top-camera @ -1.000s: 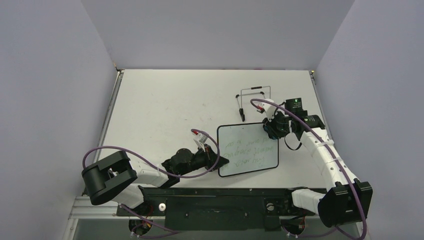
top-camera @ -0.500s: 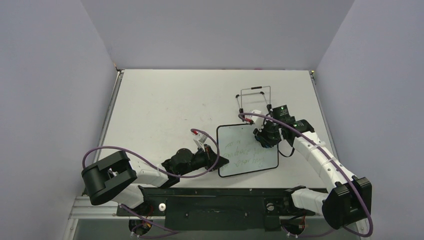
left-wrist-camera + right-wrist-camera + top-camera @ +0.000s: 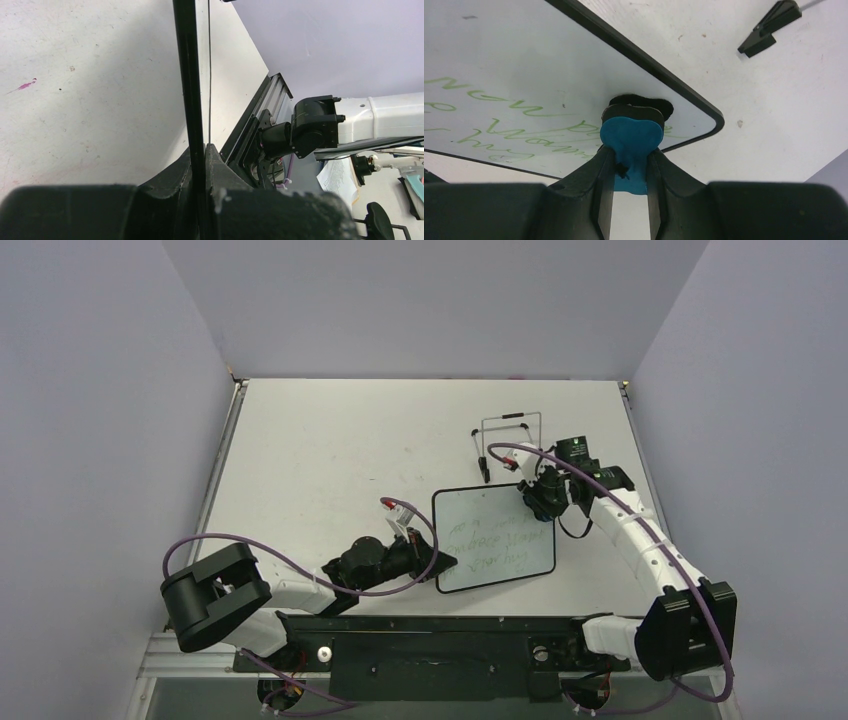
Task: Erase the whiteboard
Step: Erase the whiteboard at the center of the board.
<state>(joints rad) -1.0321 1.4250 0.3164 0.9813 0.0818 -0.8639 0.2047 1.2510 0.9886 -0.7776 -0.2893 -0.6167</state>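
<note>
Right wrist: right pincer (image 3: 630, 152) holds eraser (image 3: 630, 134) near whiteboard (image 3: 524, 60) corner.

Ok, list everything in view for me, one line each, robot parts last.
whiteboard: one, white with a black frame, near the middle of the table
handwriting: several lines, green, on the whiteboard
eraser: one, blue with a black pad, against the whiteboard near its far right corner
wire stand: one, metal with black feet, on the table just behind the whiteboard
table: one, white, under everything
left gripper: one, black, shut on the whiteboard's left edge
right gripper: one, black, shut on the eraser
</note>
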